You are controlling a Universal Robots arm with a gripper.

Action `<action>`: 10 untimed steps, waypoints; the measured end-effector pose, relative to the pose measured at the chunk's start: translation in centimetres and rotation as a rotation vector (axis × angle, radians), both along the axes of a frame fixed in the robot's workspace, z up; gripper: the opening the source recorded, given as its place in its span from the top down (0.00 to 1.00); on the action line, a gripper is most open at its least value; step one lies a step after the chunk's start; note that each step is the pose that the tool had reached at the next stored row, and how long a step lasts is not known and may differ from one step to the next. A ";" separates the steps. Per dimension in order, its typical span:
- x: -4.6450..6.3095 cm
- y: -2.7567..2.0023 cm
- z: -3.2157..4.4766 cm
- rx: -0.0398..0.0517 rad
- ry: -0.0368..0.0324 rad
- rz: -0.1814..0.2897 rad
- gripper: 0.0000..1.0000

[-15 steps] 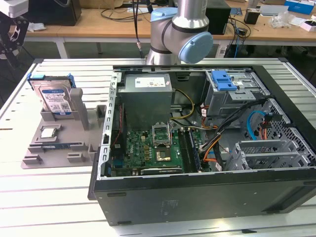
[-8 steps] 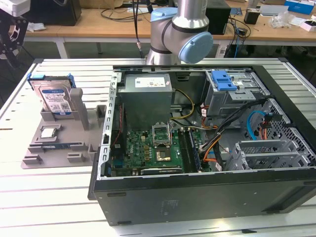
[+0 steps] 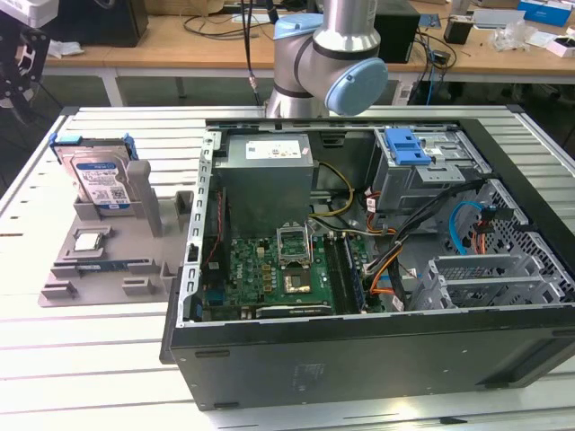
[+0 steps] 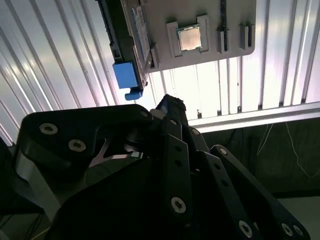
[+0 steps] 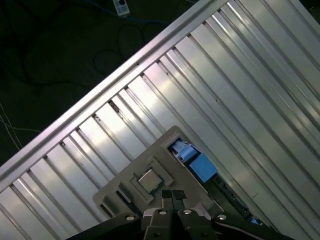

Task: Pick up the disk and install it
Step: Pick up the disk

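Disk point(image 3: 97, 175): not picked, upright in tray point(image 3: 63, 247) (near desk point(image 3: 90, 359) edge). Tool point(image 5: 173, 196): tips together, empty, over tray. Not installed.

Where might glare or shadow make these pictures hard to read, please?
In the second wrist view the ribbed aluminium table glares white beside the grey tray, and the black gripper is nearly a silhouette; in the first wrist view the table's slats carry bright streaks against a dark floor; the exterior view is evenly lit, shaded inside the black computer case.

Bright glare streaks the ribbed table point(image 4: 215, 95) in both wrist views; exterior view evenly lit
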State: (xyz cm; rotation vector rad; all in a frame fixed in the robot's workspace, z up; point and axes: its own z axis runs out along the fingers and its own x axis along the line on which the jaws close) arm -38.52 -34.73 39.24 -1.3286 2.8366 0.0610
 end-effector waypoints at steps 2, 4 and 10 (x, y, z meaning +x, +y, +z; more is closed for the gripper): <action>0.0 0.00 0.00 0.0000 0.0000 0.031 0.89; 0.0 0.00 0.00 -0.0001 0.0000 0.069 0.89; 0.0 0.00 0.00 -0.0001 0.0000 0.139 0.89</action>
